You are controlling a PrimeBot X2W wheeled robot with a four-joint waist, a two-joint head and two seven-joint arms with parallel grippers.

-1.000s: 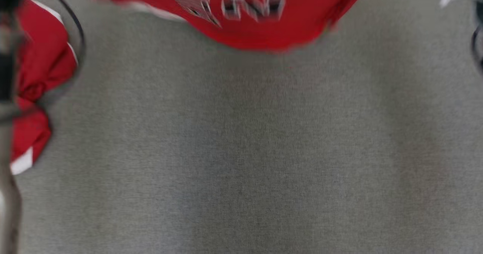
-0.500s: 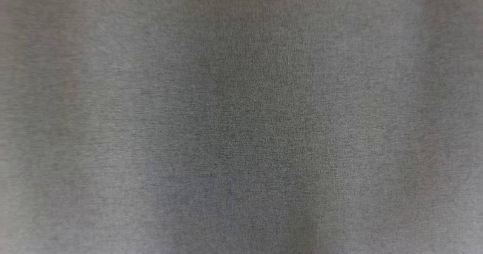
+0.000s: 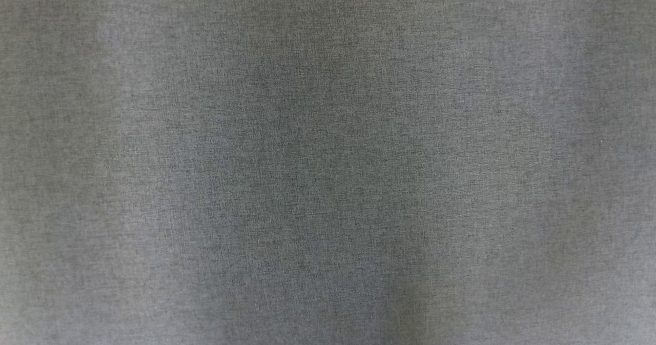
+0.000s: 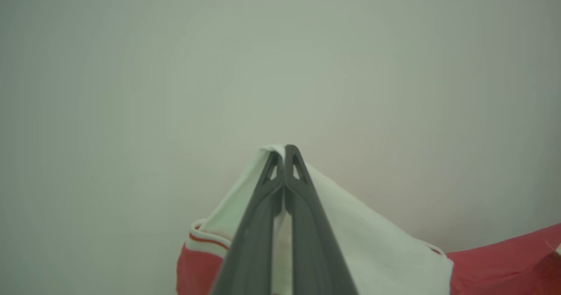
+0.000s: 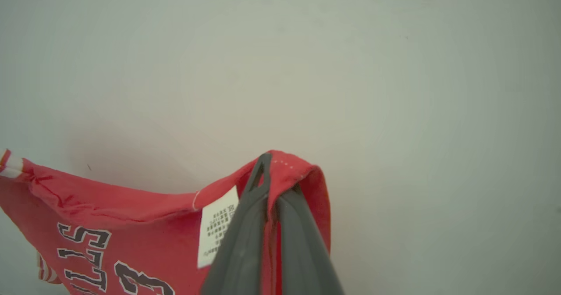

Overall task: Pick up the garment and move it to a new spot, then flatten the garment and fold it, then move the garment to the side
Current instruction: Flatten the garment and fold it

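Note:
The garment is a red jersey with white trim and dark lettering. In the left wrist view my left gripper [image 4: 285,148] is shut on a white part of the garment [image 4: 377,247], which drapes down both sides of the fingers, with red cloth lower right. In the right wrist view my right gripper [image 5: 278,174] is shut on a red edge of the garment [image 5: 131,225] beside a white care label [image 5: 217,225]. One finger there is covered by the cloth. The jersey hangs away to the left with its lettering showing.
The head view looks down on a plain grey cloth surface [image 3: 328,160] with soft shadows across it. Behind both grippers in the wrist views is a pale, featureless background [image 4: 175,67].
The head picture has shifted, so the camera moved. A second ago the red garment and arm parts showed at its top and left edges; now it holds grey surface.

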